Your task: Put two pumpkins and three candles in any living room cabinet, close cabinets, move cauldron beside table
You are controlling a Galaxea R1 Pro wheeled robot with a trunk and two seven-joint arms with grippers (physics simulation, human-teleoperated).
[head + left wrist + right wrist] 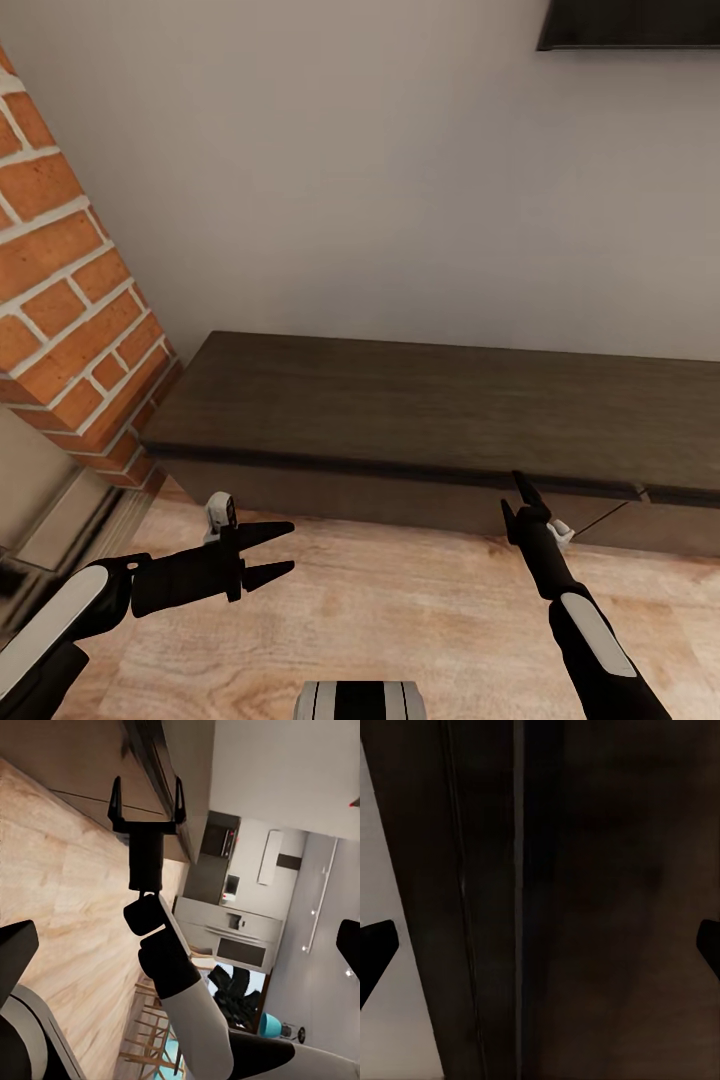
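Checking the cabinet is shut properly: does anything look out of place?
Maybe. By the right pincer, the cabinet front steps at a seam with a slanted edge below, as if the drawer there sits slightly ajar.

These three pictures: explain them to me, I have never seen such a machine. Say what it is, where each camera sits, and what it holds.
It is a simulated wheeled robot with two arms. The head view looks down on a long dark-brown cabinet against a wall, its top bare, brick at the left. The left end effector is open and holds nothing. The left wrist view looks across at the right end effector, open and empty, close to the cabinet's front edge. The right wrist view looks closely at the dark wood between its own fingers.
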